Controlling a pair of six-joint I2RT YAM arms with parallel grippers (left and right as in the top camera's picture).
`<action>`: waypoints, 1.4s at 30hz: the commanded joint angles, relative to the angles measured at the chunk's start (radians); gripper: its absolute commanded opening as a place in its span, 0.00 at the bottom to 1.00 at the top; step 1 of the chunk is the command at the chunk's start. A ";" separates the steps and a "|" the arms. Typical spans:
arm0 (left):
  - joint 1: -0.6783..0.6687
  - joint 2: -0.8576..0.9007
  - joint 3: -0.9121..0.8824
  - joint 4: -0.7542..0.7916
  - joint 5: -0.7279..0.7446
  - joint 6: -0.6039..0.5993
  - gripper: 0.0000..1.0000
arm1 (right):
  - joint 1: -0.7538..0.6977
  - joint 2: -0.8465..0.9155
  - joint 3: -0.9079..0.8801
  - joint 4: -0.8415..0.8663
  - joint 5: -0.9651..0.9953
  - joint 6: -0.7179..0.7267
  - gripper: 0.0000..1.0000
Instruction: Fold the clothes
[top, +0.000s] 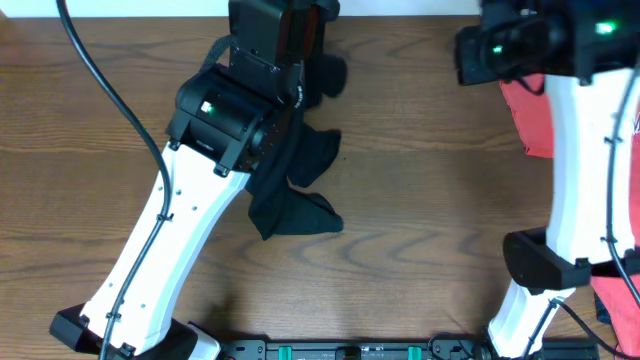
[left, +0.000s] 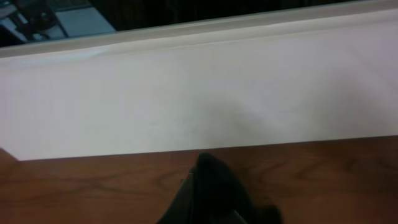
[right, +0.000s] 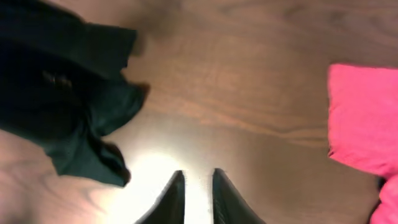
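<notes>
Clothes (top: 300, 195), black and soft, in a crumpled strip from top centre of the overhead frame down to mid-frame. Lie on wooden table (top: 420, 200), widest at the lower end, with a loose flap toward the right. Run up under left gripper (top: 290, 40) at the top edge of the frame, its tips hidden there beneath the dark wrist housing. In the left wrist view: clamped shut, with a dark fold of the black fabric (left: 214, 193) bunched at bottom centre of the frame. Beyond the fold, a band of table, then white wall (left: 199, 93) across the upper half. Lifted or resting on the wood at that end: cannot tell.

At bottom centre of its own wrist frame, right gripper (right: 198, 196), pointing down at the table. Narrow slit between the two dark fingers, nothing in it, glare on the wood just beyond. Touches neither cloth. Black garment (right: 62, 93) at upper left of that frame, apart from the fingers. Pink-red shirt (right: 364, 124) at the right edge, also apart. In the overhead frame, that shirt (top: 530, 115) at upper right, partly under white right arm (top: 580, 170). White left arm (top: 170, 250) slanting from lower left up toward the garment.
</notes>
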 joint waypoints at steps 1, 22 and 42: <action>0.020 -0.020 0.016 -0.011 -0.046 0.010 0.06 | 0.032 0.042 -0.093 0.018 -0.016 -0.007 0.31; 0.181 -0.020 0.016 -0.163 -0.047 0.010 0.06 | 0.288 0.061 -0.790 0.437 -0.125 -0.029 0.64; 0.297 -0.020 0.016 -0.260 -0.046 0.010 0.23 | 0.405 0.063 -1.126 0.745 -0.170 0.045 0.63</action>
